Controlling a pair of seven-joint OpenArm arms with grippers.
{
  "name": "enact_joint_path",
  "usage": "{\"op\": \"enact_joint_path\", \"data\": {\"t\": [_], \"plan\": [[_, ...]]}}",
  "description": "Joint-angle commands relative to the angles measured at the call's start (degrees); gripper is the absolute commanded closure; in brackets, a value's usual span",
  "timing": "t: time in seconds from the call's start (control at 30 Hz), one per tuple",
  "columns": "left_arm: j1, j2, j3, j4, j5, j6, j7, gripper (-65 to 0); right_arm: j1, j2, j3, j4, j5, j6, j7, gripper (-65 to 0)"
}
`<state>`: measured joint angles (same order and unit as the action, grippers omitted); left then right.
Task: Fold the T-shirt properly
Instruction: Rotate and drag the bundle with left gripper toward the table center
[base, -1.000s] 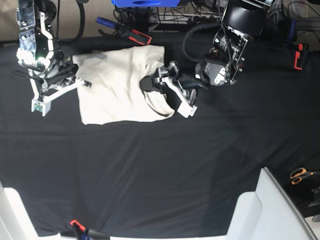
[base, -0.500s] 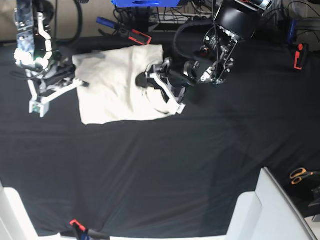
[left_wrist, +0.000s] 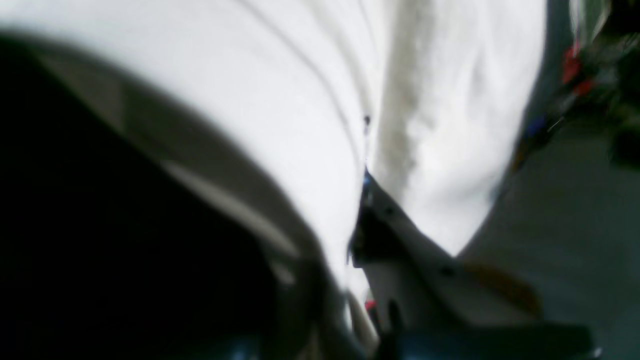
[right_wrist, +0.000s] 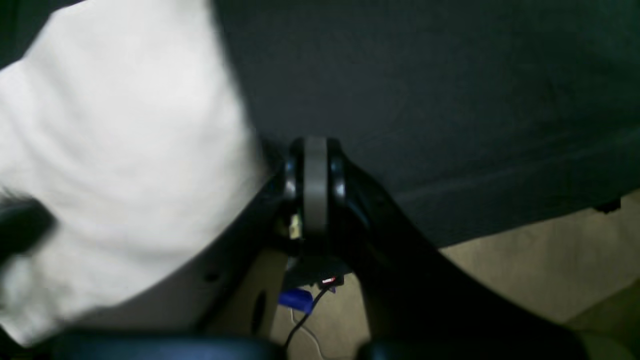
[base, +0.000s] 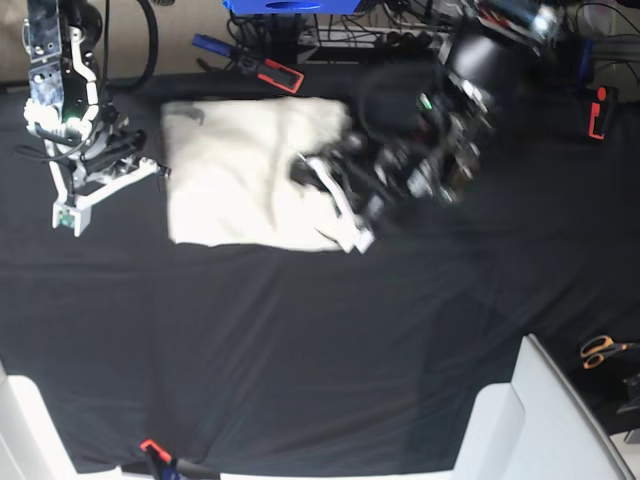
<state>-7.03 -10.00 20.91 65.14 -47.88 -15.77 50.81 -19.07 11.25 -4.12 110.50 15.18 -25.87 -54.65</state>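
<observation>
At the far side of the bench (base: 300, 340), the T-shirt (base: 245, 170) lies as a pale, roughly rectangular fold on black cloth, its long axis running from left to right. I read the left gripper (base: 335, 200) as the nearer one: it sits over the shirt's edge nearest that arm, and in its wrist view the jaws have come together with cream fabric (left_wrist: 300, 125) pinched between them, so I judge it is holding that edge. Motion blur smears that arm, so I cannot place the fingertips more exactly. My right gripper (base: 100, 185) stands just beside the opposite edge of the T-shirt, jaws pressed together on nothing, the cloth lying off to one side of them in its wrist view (right_wrist: 125, 150). Any fold from here would, I think, carry the pinched edge across the shirt toward the right gripper. Beyond the shirt's far edge lie a red-and-black clamp (base: 280, 72) and cables; the near side of the bench is bare black, with orange-handled scissors (base: 600, 350) well away.
</observation>
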Motion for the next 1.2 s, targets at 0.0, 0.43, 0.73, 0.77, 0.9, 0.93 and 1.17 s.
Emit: {"op": "enact_joint_path", "data": {"t": [0.0, 0.43, 0.73, 0.77, 0.9, 0.93, 1.17], "plan": [[-2.4, -0.3, -0.4, 1.2, -1.1, -0.2, -0.1, 0.0, 0.4, 0.4, 0.2, 0.9, -0.2, 0.2, 1.0, -0.8], [-23.3, -5.3, 34.6, 0.7, 8.9, -0.3, 5.2, 0.0, 1.2, -0.8, 4.4, 0.9, -0.1, 0.1, 1.0, -0.8], [-30.5, -3.3, 43.2, 0.7, 22.3, -0.3, 5.1, 0.0, 1.2, -0.8, 4.9, 0.9, -0.1, 0.1, 1.0, -0.8], [-30.7, -3.2, 43.2, 0.7, 25.0, -0.3, 5.1, 0.0, 1.2, -0.8, 4.9, 0.9, -0.1, 0.1, 1.0, -0.8], [-30.4, -1.6, 43.3, 0.8, 34.6, -1.5, 5.0, 0.0, 1.2, -0.8, 4.9, 0.9, -0.1, 0.1, 1.0, -0.8], [-30.3, -1.3, 43.3, 1.0, 37.2, -3.3, 4.9, 0.0, 1.3, -0.8, 4.9, 0.9, -0.1, 0.1, 1.0, -0.8], [-28.1, 3.4, 42.8, 0.7, 54.8, -7.5, -1.5, 0.0, 2.0, -0.9, 4.9, 0.9, -0.1, 0.1, 0.8, -0.8]]}}
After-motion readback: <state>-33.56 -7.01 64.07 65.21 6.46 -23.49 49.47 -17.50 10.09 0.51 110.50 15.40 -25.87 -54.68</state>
